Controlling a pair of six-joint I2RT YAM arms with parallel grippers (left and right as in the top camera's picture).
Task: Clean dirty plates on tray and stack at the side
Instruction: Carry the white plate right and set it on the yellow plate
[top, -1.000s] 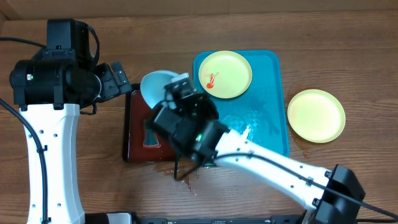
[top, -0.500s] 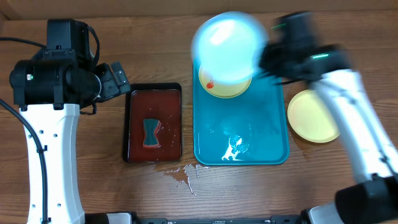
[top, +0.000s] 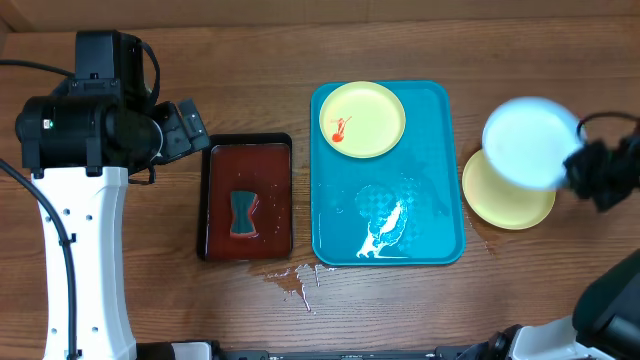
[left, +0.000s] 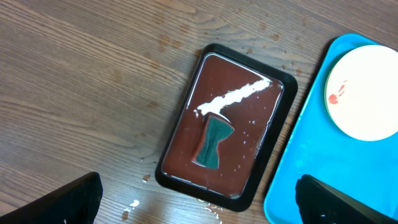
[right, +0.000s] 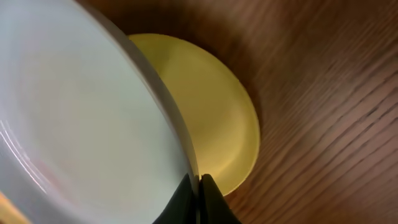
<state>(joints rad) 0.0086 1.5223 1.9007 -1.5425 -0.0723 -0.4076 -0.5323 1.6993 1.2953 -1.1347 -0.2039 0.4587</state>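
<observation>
My right gripper (top: 582, 168) is shut on the rim of the light blue-white plate (top: 530, 142) and holds it above a clean pale yellow plate (top: 508, 200) lying on the table right of the tray. In the right wrist view the fingers (right: 199, 193) pinch the blue-white plate (right: 81, 124) over that yellow plate (right: 211, 112). A second pale yellow plate (top: 362, 119) with a red sauce smear lies at the far end of the turquoise tray (top: 440, 230); it also shows in the left wrist view (left: 367, 93). My left gripper (left: 199, 205) is open and empty, high above the table's left side.
A black tray with dark red inside (top: 215, 230) lies left of the turquoise tray, holding a teal sponge (top: 243, 214). Water drops lie on the wood (top: 295, 280) near the front. The turquoise tray is wet (top: 385, 225).
My right arm has swung from the black tray across the turquoise tray to the right side, carrying the light blue-white plate. The left arm has not moved.
</observation>
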